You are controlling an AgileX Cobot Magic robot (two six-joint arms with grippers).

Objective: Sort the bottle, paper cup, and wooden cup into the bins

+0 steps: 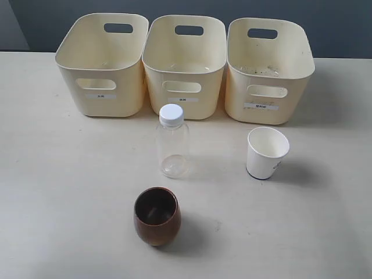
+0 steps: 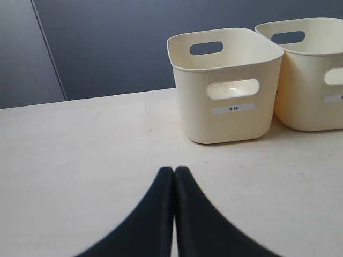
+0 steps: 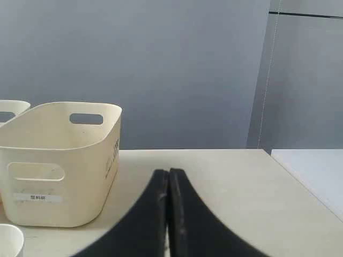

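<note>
The wooden cup (image 1: 157,215) stands nearest, before the bottle (image 1: 172,148), paper cup (image 1: 266,152) to its right, bins (image 1: 184,70) behind awaiting sorting; both arms' jaws pressed together, idle.

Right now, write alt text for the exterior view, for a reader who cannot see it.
Three cream bins stand in a row at the back of a pale table. In front stand a clear bottle with a white cap, a white paper cup to its right, and a dark wooden cup nearest the camera. No arm or pincer is in sight.
</note>
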